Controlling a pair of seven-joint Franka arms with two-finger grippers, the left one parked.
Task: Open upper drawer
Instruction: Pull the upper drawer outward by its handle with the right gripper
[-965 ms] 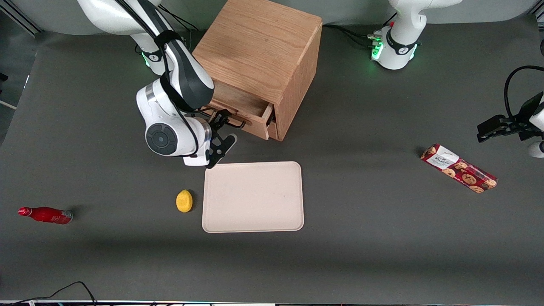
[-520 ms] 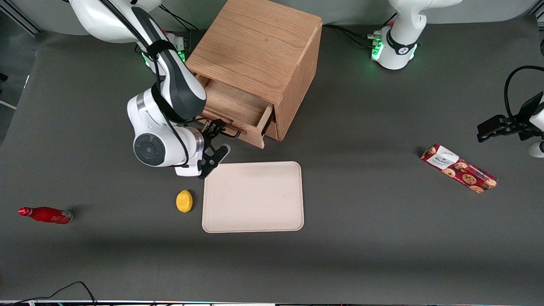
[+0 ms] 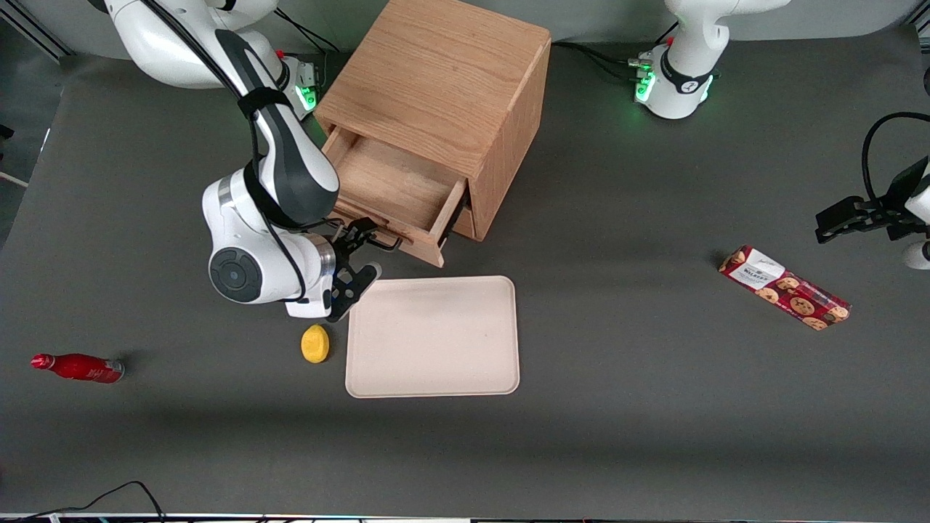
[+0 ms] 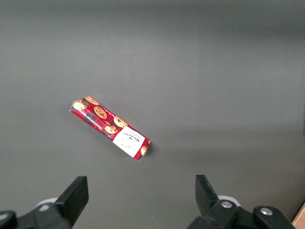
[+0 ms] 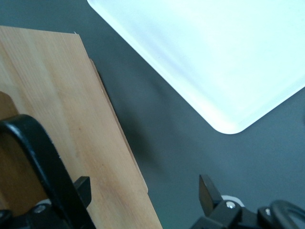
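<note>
Hooking the black handle [image 5: 43,162], your gripper [image 3: 361,256] has jaws spread apart either side of it; upper drawer [image 3: 389,189] stands pulled out.

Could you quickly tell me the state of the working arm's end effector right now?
End effector: open, fingers either side of the upper drawer's black handle, gripping nothing.

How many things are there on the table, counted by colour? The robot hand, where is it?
Wooden: 1, cabinet with upper drawer pulled out
Red: 2, bottle, cookie pack
Yellow: 1, lemon
Cream: 1, tray
Total: 5
The hand is at the drawer's handle.
</note>
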